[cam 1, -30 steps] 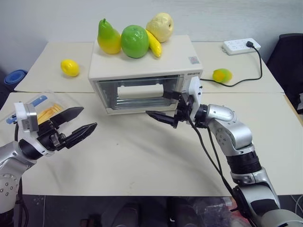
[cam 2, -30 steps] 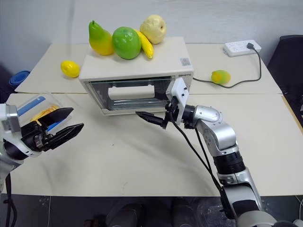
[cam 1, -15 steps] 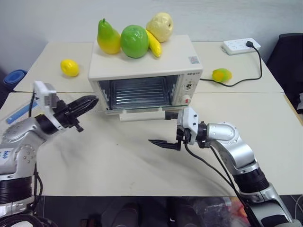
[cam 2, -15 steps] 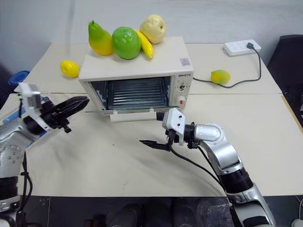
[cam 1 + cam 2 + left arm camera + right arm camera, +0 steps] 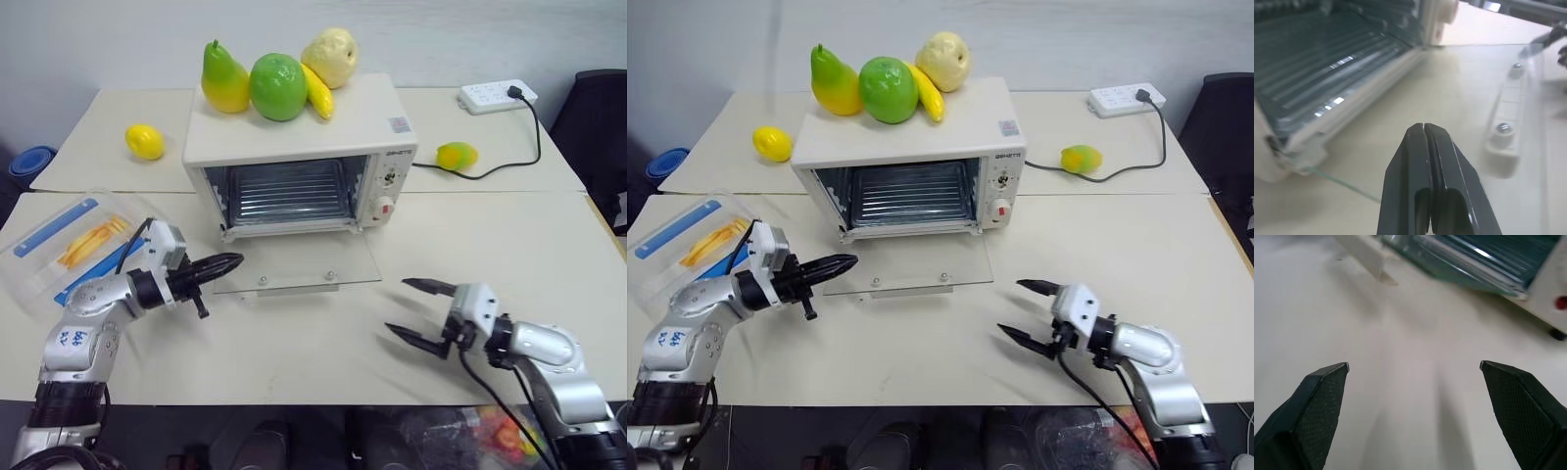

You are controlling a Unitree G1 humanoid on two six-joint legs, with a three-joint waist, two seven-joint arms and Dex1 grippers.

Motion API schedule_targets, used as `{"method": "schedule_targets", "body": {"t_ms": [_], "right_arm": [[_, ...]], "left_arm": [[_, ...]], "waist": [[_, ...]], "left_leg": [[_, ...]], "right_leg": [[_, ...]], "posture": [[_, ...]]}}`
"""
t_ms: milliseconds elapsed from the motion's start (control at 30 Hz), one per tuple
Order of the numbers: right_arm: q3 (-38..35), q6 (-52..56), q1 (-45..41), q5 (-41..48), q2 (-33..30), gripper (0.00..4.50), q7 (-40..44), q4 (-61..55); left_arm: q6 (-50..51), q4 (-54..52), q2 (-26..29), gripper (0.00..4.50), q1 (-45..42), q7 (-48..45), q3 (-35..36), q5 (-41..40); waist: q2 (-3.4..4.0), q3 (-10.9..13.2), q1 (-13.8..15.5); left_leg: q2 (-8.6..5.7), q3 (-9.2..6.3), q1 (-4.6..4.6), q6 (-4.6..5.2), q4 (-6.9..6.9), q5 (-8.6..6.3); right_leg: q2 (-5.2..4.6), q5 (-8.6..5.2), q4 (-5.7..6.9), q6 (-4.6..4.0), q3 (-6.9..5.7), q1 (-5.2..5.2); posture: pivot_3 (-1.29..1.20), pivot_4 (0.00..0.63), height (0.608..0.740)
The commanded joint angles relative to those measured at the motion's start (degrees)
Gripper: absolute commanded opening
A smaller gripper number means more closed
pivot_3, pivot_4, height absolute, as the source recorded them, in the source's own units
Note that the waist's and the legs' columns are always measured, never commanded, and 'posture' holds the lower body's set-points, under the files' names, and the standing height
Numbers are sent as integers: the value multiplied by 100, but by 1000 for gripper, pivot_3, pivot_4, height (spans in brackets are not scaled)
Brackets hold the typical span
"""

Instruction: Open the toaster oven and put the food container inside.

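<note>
While the boxy cream toaster oven lies glass-door-down, left claw is pressed together, right claw spread.

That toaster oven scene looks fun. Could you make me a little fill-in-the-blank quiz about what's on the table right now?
1. The toaster oven's glass door is folded down ____.
2. The food container rests on the table beside the ____ gripper.
3. The right gripper has its fingers ____.
4. The lemon lies on the table, and the pear stands on ____ of the oven.

Missing words: open; left; open; top
</note>
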Motion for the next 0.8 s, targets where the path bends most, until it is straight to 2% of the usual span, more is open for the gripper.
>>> {"method": "schedule_targets", "body": {"t_ms": [33, 233, 333, 467, 600, 733, 800], "right_arm": [[-270, 537, -197, 676, -110, 4500, -3, -449], [135, 465, -875, 841, 325, 4500, 133, -518], [326, 363, -1098, 878, 654, 4500, 192, -435], [483, 409, -1356, 1034, 1066, 4500, 210, -256], [558, 120, -1554, 1010, 1379, 4500, 340, -56], [588, -228, -1687, 904, 1588, 4500, 404, 104], [602, -429, -1732, 811, 1622, 4500, 449, 155]], "left_arm": [[-133, -463, -156, 43, 582, 260, 400, -58], [-465, -1162, -595, 43, 1845, 813, 1213, -90], [-467, -1587, -1087, 564, 2508, 1455, 2141, -546], [-275, -2195, -1817, 1824, 3476, 2478, 3649, -1626], [-3, -2191, -2319, 3056, 4396, 3354, 4710, -2428], [232, -1819, -2269, 4311, 4623, 3972, 5372, -3168], [344, -1492, -2041, 4472, 4595, 4105, 5634, -3438]], "waist": [[3, 1, -16], [-1, 2, 32], [-1, 2, 42], [-14, 5, 46], [-16, 6, 36], [-20, 5, 129], [-22, 4, 157]], "left_leg": [[3, 1, 3, -1, -1, 1], [6, -2, -4, -1, 0, 0], [4, -3, -7, 2, -1, -2], [3, -3, -13, 8, 7, -8], [4, -2, -7, 7, 6, -11], [2, -7, -7, 8, 9, -12], [2, -7, -6, 8, 11, -13]], "right_leg": [[2, 0, 3, 0, 2, 1], [3, 1, -5, -2, 2, -3], [1, 1, -13, -2, 1, -2], [-2, 1, -19, -2, 0, -1], [-1, 1, -22, -2, 2, 5], [-2, 1, -19, -2, -2, 8], [-1, 1, -17, -2, -1, 9]], "posture": [[0, 150, 740], [0, 150, 740], [0, 150, 740], [0, 150, 740], [0, 150, 740], [0, 150, 740], [0, 150, 740]]}}
